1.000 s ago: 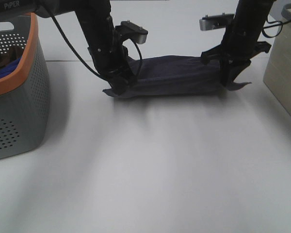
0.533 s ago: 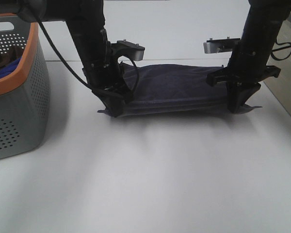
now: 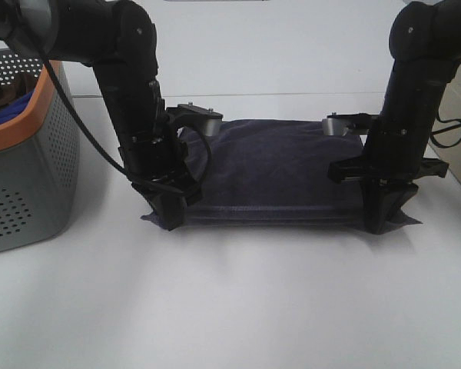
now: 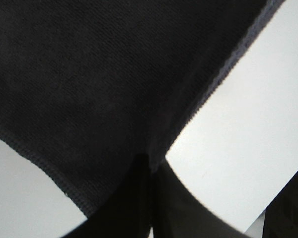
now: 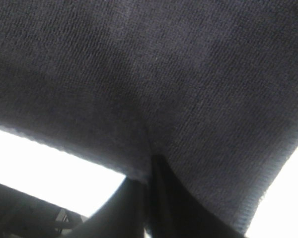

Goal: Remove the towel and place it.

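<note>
Towel (image 3: 276, 173) now drawn nearer the camera and spread wider across the worktop (image 3: 238, 300) than a second ago. Left gripper (image 3: 173, 219) and right gripper (image 3: 383, 221): jaws pinched tight on its two near corners.

Towel (image 3: 280, 173) on table (image 3: 238, 300), corners in both hands.

No lettering, label or number can be read anywhere in these views — not on arms, cloth or basket.
</note>
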